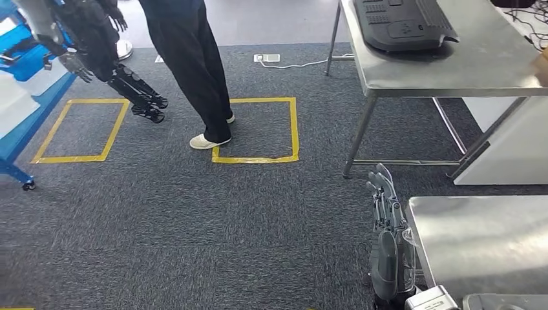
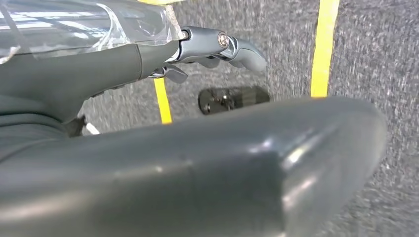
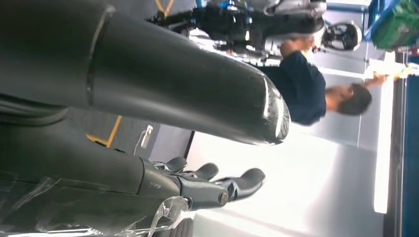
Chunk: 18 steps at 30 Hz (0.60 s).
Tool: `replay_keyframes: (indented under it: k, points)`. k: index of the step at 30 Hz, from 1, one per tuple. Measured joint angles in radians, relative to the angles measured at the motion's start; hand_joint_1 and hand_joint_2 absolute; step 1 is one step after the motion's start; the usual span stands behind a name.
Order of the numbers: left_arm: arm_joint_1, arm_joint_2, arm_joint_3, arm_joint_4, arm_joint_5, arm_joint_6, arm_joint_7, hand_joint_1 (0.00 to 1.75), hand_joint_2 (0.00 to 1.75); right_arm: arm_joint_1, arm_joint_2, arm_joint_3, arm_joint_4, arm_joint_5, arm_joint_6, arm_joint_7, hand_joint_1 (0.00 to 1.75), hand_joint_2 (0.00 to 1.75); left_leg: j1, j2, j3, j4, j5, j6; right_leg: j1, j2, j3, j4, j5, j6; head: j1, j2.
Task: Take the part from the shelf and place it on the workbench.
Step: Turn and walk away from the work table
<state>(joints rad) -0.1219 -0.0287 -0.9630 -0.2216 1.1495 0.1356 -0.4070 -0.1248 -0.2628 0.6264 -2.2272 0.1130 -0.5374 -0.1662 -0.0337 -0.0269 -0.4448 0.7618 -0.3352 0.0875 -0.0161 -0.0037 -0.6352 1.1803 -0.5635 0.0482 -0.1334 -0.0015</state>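
Observation:
My right hand (image 1: pixel 388 239) hangs beside the left edge of the near steel workbench (image 1: pixel 478 239), fingers straight and apart, holding nothing. The right wrist view shows the same hand (image 3: pixel 148 94) with its fingers (image 3: pixel 222 185) spread in front of a bright white surface. My left hand (image 2: pixel 207 168) hangs over the carpet, its fingers (image 2: pixel 217 47) extended and empty. A large dark grey moulded part (image 1: pixel 404 22) lies on the far steel table (image 1: pixel 465 64). The blue shelf (image 1: pixel 26 123) stands at the far left. A dark object (image 1: pixel 504 302) shows at the workbench's near corner, cut off by the frame.
A person in dark trousers (image 1: pixel 194 71) stands between two yellow floor squares (image 1: pixel 258 129); their upper body (image 3: pixel 306 89) appears in the right wrist view. Another dark robot (image 1: pixel 110 58) stands by the shelf. A white socket and cable (image 1: pixel 268 58) lie on the carpet.

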Motion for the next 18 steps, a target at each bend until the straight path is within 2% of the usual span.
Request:
replay_keyframes:
  k: [1,2,4,5,6,7,8,9,10,11,12,13,14,15,16,17,18]
  points:
    - [0.001,-0.002,-0.001,0.000,0.000,0.000,0.002,0.00,0.00,0.001,0.000,0.002,0.001,0.002,0.000,0.001,0.00,0.00,0.003,-0.016,0.001,0.001,-0.001,-0.001,-0.002,0.001,-0.002,-0.010,0.019,0.003,0.000,0.000]
    - [0.003,-0.003,-0.001,0.000,0.000,0.000,0.004,0.00,0.00,0.001,0.000,0.003,0.002,0.003,0.001,0.002,0.00,0.00,0.006,-0.031,0.003,0.004,-0.003,-0.004,-0.004,0.004,0.017,-0.060,0.055,0.006,0.000,0.000]
    - [0.002,-0.003,-0.002,0.000,0.001,-0.001,0.005,0.00,0.00,0.000,0.000,0.004,0.004,0.003,0.003,0.003,0.00,0.00,0.011,-0.061,0.000,0.017,-0.012,-0.017,-0.018,0.042,0.080,-0.209,0.134,0.017,0.000,0.000]
    - [0.001,-0.004,-0.002,0.000,0.003,-0.003,0.006,0.00,0.00,0.000,0.001,0.006,0.005,0.003,0.005,0.003,0.00,0.00,0.011,-0.074,-0.004,0.029,-0.017,-0.022,-0.026,0.065,0.108,-0.271,0.158,0.020,0.000,0.000]
    - [0.001,-0.004,-0.003,0.000,0.007,-0.005,0.006,0.00,0.00,0.000,0.002,0.009,0.007,0.004,0.008,0.003,0.00,0.00,0.011,-0.084,-0.011,0.039,-0.017,-0.027,-0.032,0.081,0.125,-0.311,0.171,0.019,0.000,0.000]
    - [0.001,-0.004,-0.003,0.000,0.012,-0.007,0.006,0.00,0.00,-0.003,0.004,0.013,0.010,0.005,0.012,0.003,0.00,0.00,0.009,-0.093,-0.020,0.047,-0.015,-0.031,-0.035,0.082,0.134,-0.329,0.176,0.015,-0.001,0.000]
    - [0.003,-0.003,-0.003,0.000,0.016,-0.009,0.007,0.00,0.00,-0.006,0.006,0.017,0.013,0.007,0.015,0.003,0.00,0.00,0.010,-0.100,-0.026,0.052,-0.012,-0.034,-0.035,0.070,0.138,-0.337,0.175,0.007,-0.002,0.000]
    - [0.005,-0.003,-0.002,0.000,0.020,-0.011,0.007,0.00,0.00,-0.011,0.009,0.022,0.017,0.009,0.018,0.002,0.00,0.00,0.010,-0.090,-0.036,0.061,-0.014,-0.039,-0.033,0.057,0.138,-0.337,0.176,0.002,-0.002,0.000]
    - [0.006,-0.003,-0.002,0.000,0.022,-0.014,0.008,0.00,0.00,-0.016,0.013,0.026,0.020,0.012,0.020,0.001,0.00,0.00,0.010,-0.068,-0.052,0.090,-0.030,-0.045,-0.031,0.043,0.140,-0.339,0.175,-0.004,-0.003,0.000]
    - [0.006,-0.003,-0.002,0.000,0.024,-0.019,0.010,0.00,0.00,-0.020,0.017,0.030,0.023,0.015,0.022,0.001,0.00,0.00,0.011,-0.040,-0.077,0.142,-0.057,-0.051,-0.029,0.030,0.143,-0.342,0.175,-0.008,-0.002,0.000]
    - [0.005,-0.002,-0.002,0.000,0.025,-0.025,0.013,0.00,0.00,-0.024,0.021,0.034,0.025,0.018,0.023,0.000,0.00,0.00,0.012,-0.011,-0.116,0.219,-0.093,-0.057,-0.024,0.016,0.146,-0.345,0.174,-0.011,-0.002,0.000]
    - [0.003,-0.001,-0.002,0.000,0.027,-0.033,0.017,0.00,0.00,-0.029,0.025,0.039,0.028,0.022,0.024,0.000,0.00,0.00,0.014,0.005,-0.160,0.308,-0.130,-0.061,-0.020,0.001,0.147,-0.346,0.174,-0.014,-0.002,0.000]
    - [0.002,0.001,-0.002,0.000,0.029,-0.041,0.021,0.00,0.00,-0.033,0.028,0.045,0.032,0.026,0.024,0.000,0.00,0.00,0.016,0.010,-0.200,0.385,-0.157,-0.063,-0.015,-0.014,0.148,-0.347,0.172,-0.015,-0.002,0.000]
    - [0.002,0.004,-0.002,0.000,0.031,-0.048,0.025,0.00,0.00,-0.037,0.031,0.050,0.035,0.029,0.024,0.000,0.00,0.00,0.016,0.012,-0.226,0.430,-0.168,-0.061,-0.011,-0.027,0.150,-0.347,0.170,-0.016,-0.002,0.000]
    - [0.003,0.008,-0.002,0.000,0.033,-0.054,0.027,0.00,0.00,-0.041,0.035,0.055,0.039,0.032,0.025,0.000,0.00,0.00,0.014,0.012,-0.227,0.427,-0.157,-0.057,-0.007,-0.039,0.153,-0.348,0.168,-0.017,-0.002,0.000]
    - [0.004,0.012,-0.002,0.000,0.034,-0.057,0.027,0.00,0.00,-0.044,0.039,0.059,0.043,0.034,0.025,0.000,0.00,0.00,0.009,0.015,-0.204,0.375,-0.126,-0.050,-0.004,-0.051,0.158,-0.349,0.165,-0.018,-0.002,0.000]
    - [0.005,0.016,-0.002,0.000,0.034,-0.059,0.027,0.00,0.00,-0.048,0.043,0.063,0.046,0.035,0.025,0.000,0.00,0.00,0.001,0.024,-0.161,0.291,-0.084,-0.041,-0.002,-0.061,0.165,-0.352,0.162,-0.019,-0.002,0.000]
